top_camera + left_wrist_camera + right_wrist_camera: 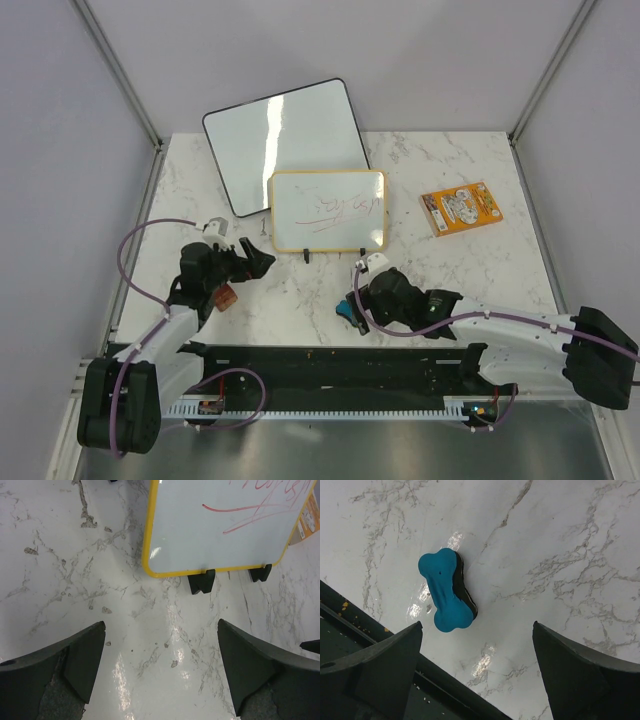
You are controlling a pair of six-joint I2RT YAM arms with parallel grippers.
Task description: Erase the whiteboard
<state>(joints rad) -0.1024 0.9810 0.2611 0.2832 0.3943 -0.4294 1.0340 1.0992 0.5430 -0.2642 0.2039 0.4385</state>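
Red scribbles [338,208] on yellow-framed whiteboard [298,236]

Whiteboard [220,530] cropped top/right in left wrist view (scribble [235,510] too); overhead, eraser [343,313] partly hidden behind right gripper [355,304].

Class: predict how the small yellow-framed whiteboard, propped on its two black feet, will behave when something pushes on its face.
The whiteboard probably tips or slides easily: only two small black feet support it on the glossy marble table. It looks stiff: the panel lies flat inside its frame. Being thin, it is likely light for its size.
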